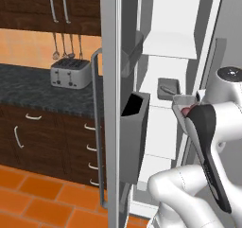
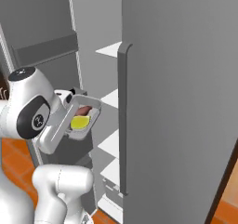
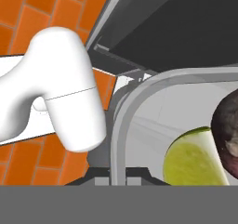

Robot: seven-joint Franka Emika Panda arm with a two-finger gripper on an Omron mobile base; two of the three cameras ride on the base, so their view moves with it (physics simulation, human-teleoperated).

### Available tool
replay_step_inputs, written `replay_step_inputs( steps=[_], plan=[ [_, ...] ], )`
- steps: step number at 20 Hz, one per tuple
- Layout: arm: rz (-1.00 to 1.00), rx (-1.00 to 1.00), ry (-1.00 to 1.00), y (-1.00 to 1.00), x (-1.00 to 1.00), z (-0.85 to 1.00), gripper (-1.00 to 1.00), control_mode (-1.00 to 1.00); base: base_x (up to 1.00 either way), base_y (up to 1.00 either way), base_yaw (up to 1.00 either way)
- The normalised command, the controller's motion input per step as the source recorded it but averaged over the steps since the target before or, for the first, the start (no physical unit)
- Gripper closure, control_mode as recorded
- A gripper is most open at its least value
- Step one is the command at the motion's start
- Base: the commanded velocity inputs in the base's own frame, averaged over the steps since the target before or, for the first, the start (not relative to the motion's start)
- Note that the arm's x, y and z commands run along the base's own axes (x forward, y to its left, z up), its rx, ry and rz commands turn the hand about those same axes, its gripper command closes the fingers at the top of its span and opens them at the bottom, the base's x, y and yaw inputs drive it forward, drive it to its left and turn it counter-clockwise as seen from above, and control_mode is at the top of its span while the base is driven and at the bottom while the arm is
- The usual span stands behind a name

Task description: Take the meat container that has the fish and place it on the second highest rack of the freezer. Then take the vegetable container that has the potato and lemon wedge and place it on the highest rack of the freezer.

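Note:
My gripper [image 2: 70, 99] is shut on the near rim of the vegetable container [image 2: 84, 118], a grey tray carrying the yellow lemon wedge [image 2: 80, 122] and the dark reddish potato [image 2: 85, 110]. It hangs in front of the open freezer [image 1: 189, 14], level with the second highest rack [image 1: 158, 101]. On that rack rests the meat container [image 1: 168, 87] with the slim fish [image 1: 166, 88] in it. The highest rack [image 1: 170, 45] above is bare. In the hand view the vegetable container's rim [image 3: 122, 125], lemon wedge [image 3: 193, 158] and potato [image 3: 228, 135] sit close up.
The freezer door [image 1: 111, 104] stands open on the left with a dark bin [image 1: 134, 137] and a long handle [image 1: 96, 127]. The other door [image 2: 186, 102] closes off the right side. A toaster [image 1: 71, 72] sits on the dark counter [image 1: 28, 87]. Lower white shelves [image 2: 109, 144] lie below.

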Motion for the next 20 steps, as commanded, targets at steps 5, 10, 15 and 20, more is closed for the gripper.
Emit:
replay_step_inputs(
  steps=[5, 10, 15, 20],
  plan=[
    [0.00, 0.00, 0.00, 0.00, 0.00, 0.00, 1.00, 1.00, 0.38, 0.06, 0.00],
    [0.00, 0.00, 0.00, 0.00, 0.00, 0.00, 1.00, 1.00, 0.41, 0.30, 0.00],
    [0.00, 0.00, 0.00, 0.00, 0.00, 0.00, 1.00, 1.00, 0.59, 0.40, -0.03],
    [0.00, 0.00, 0.00, 0.00, 0.00, 0.00, 1.00, 1.00, 0.62, 0.68, -0.14]
  ],
)
